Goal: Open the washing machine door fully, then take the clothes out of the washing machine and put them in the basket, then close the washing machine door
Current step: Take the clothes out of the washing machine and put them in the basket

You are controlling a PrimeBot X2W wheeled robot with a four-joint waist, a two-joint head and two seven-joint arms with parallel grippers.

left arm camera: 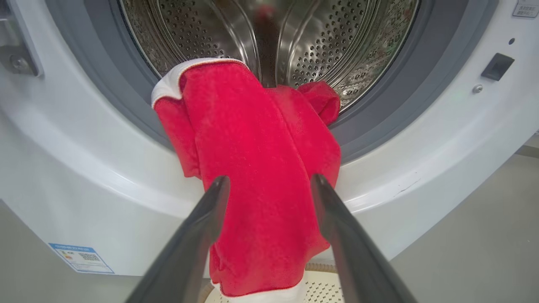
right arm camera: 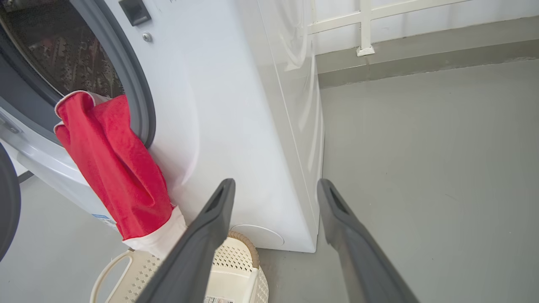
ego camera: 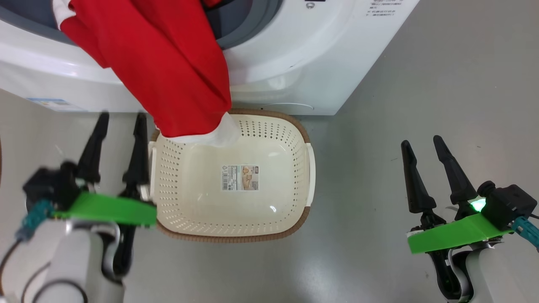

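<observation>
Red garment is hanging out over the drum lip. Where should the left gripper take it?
Pinch the red garment mid-length on its hanging part, coming straight from the front. It drapes loose over the grey seal, and the open left gripper frames it.

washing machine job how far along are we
Done: the door is swung clear of the drum. In hand: the clothes hang out of the drum, white hem dipping into the basket; left gripper and right gripper are open, empty. Left: drop the clothes in, close the door.
</observation>
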